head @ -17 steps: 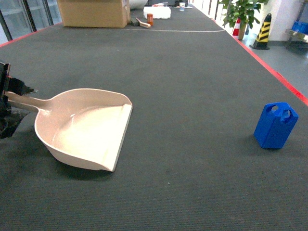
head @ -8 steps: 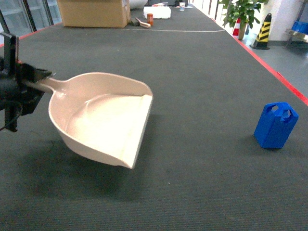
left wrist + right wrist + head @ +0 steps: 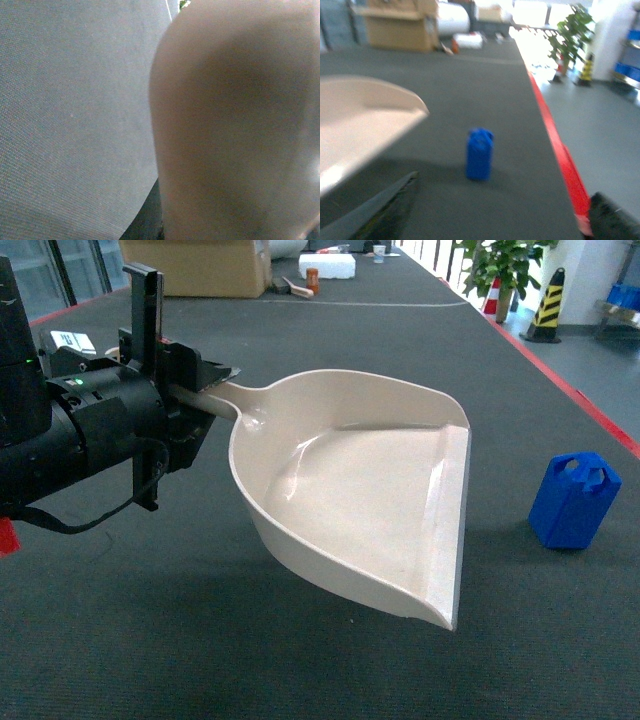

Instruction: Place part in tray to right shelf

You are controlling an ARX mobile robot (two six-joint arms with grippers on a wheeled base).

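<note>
One tray (image 3: 350, 490), one part (image 3: 572, 500), one gripper clearly in frame.

Nearest: the left gripper (image 3: 195, 390), black, clenched on the tray's thin handle at the left of the head view. The tray is lifted clear of the dark grey table mat (image 3: 400, 350) and throws a shadow on the mat below it. Its open flat lip faces right, toward the part, and dips lower than the handle end. Tray contents: nothing visible inside, only a sheen on the inner floor.

Left wrist view: a pale beige surface of the tray (image 3: 235, 125) fills the right half, blurred and very close; grey mat (image 3: 75, 100) fills the left.

Part: stands upright on the mat to the right of the tray lip, apart from it, near the table's red edge strip (image 3: 590, 405). The two loop openings on top show in the head view. Right wrist view, blurred: the part (image 3: 479, 153) stands alone on the mat, the tray edge (image 3: 370, 120) at left. Dark shapes sit at the bottom corners of that view; I cannot tell whether the right gripper is released or clenched.

Far end of the table: one cardboard box (image 3: 195, 265), one white box (image 3: 327, 265), one small orange item (image 3: 312, 280). Beyond the table, right: one potted plant (image 3: 500, 265), one black-and-yellow striped post (image 3: 546, 305).
</note>
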